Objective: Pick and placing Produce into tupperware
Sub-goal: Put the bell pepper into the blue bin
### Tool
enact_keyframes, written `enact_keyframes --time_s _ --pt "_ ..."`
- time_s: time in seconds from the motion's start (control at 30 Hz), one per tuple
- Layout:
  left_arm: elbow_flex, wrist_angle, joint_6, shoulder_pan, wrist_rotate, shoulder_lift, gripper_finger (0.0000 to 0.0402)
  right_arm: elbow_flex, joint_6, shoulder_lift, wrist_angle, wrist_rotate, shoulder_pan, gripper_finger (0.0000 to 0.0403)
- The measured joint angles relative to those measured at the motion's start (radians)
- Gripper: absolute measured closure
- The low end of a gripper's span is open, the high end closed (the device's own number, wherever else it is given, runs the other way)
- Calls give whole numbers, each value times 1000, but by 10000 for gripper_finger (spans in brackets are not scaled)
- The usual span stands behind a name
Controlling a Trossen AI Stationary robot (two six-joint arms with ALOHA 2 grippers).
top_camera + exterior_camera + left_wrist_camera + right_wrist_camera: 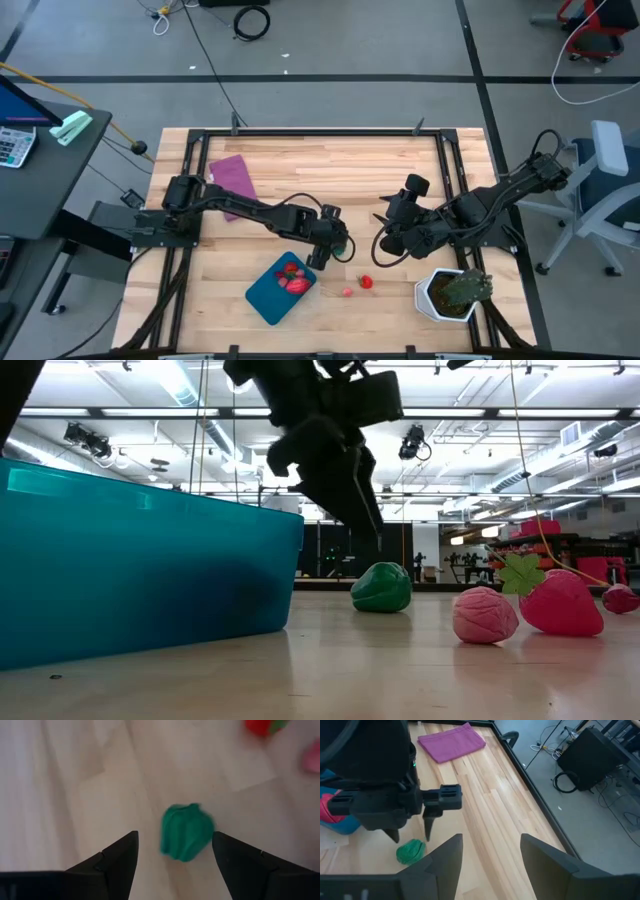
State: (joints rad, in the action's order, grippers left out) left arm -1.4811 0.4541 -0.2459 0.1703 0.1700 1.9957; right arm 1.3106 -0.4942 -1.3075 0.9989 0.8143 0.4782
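Note:
My left gripper [332,240] hangs open just above a small green toy vegetable [186,831], which rests on the wood between the fingers in the left wrist view; the low view shows its fingers [362,500] clear of the green piece [381,588]. The teal container [281,289] sits just toward the near-left of it and holds red and pink pieces [294,280]. A red strawberry [366,282] and a small pink piece [348,293] lie on the table to the container's right. My right gripper [491,840] waits open at mid-right [384,243], touching nothing.
A purple cloth [232,180] lies flat at the far left. A spiky green plant in a white pot [450,294] stands near the right near corner. A black frame [320,131] borders the tabletop. Another pink piece [620,598] shows beyond the strawberry [560,605].

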Motion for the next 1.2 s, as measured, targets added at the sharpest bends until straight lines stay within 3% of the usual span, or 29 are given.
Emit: enact_keyframes --time_s 0.17,0.5,0.77,0.93,1.2 --pt "0 -46 0 0 -63 0 141 0 0 0 0 0 0 195" --pt "0 -64 -11 0 -75 58 141 0 0 0 -1 0 0 195" --pt "0 -64 -28 -16 -19 69 140 0 0 0 8 0 0 195" --pt "0 -72 -12 -25 -97 87 140 0 0 0 7 1 0 195" --pt "-1 -89 -11 -28 -100 119 141 0 6 0 8 1 0 195"
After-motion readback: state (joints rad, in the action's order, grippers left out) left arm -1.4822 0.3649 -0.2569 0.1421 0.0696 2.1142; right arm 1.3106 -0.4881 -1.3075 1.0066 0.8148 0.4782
